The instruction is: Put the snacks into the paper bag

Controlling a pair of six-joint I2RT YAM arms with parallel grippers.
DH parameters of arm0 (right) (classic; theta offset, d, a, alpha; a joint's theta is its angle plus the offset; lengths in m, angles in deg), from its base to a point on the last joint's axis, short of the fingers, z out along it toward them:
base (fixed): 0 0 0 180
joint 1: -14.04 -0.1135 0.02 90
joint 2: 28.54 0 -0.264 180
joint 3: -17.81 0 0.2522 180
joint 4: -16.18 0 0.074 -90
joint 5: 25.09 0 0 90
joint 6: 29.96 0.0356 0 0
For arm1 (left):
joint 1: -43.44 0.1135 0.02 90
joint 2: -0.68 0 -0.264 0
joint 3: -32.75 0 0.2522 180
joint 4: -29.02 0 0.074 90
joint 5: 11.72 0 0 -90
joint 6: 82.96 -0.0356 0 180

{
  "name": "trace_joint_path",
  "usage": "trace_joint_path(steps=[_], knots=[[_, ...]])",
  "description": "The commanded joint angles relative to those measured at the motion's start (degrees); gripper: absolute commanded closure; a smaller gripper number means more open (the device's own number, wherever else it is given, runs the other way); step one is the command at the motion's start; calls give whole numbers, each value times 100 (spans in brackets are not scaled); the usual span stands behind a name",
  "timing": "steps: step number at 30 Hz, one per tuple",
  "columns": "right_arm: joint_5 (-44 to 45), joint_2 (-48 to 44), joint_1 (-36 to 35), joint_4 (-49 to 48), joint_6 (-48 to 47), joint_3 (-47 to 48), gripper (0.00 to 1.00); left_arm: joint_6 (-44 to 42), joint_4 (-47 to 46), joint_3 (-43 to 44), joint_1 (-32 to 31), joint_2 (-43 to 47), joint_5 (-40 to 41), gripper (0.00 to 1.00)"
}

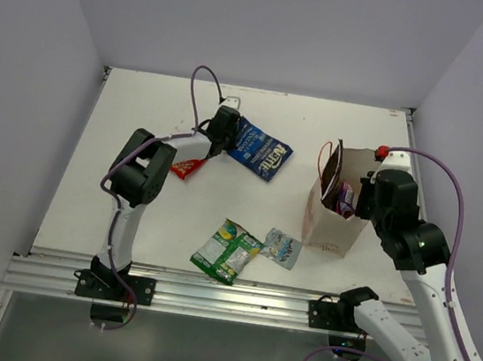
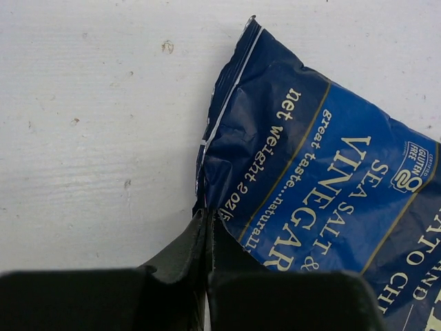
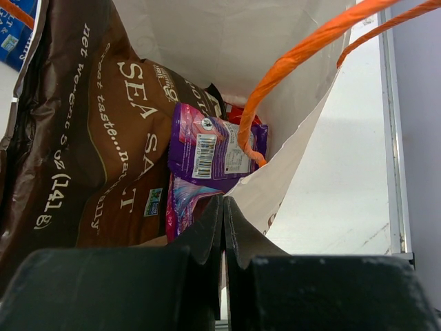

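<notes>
Snacks, position check: blue packet (image 1: 261,152) lies flat on the surface (image 1: 145,101), at 12 o'clock from the surface's centre. Red packet (image 1: 187,169) is at 10 o'clock, close beside the left arm. Green packet (image 1: 227,250) and silver-blue packet (image 1: 282,248) lie side by side at 6 o'clock, touching or nearly so.

Paper bag (image 1: 331,228) stands upright at 3 o'clock with its mouth open. Inside it, brown packet (image 3: 76,138) stands on edge against one wall and purple packet (image 3: 207,155) sits just beside it. An orange-red string handle (image 3: 289,62) hangs across the mouth.

Left gripper (image 2: 208,215): jaws pressed together with no gap, tips right at the blue packet's corner on its 10 o'clock end. The foil edge looks caught between them.

Right gripper (image 3: 224,203): jaws likewise closed tight, at the bag's rim on its 3 o'clock side, tips against the paper wall. Cannot tell whether any paper is pinched.
</notes>
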Motion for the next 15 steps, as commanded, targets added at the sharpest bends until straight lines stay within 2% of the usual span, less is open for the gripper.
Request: trace_joint_path(steps=[1, 7, 12, 15], knots=[[-49, 17, -12, -136, -83, -40, 100, -39, 62, -110, -57, 130, -58, 100], [-49, -1, -12, -136, -83, -49, 100, 189, -193, -445, -189, 1228, -338, 100], [-49, -18, -21, -163, -74, -84, 100, 453, -219, -138, -425, 2194, -804, 100], [-49, -27, -12, -163, -83, -102, 100, 470, -202, 187, -663, 2468, -822, 100]])
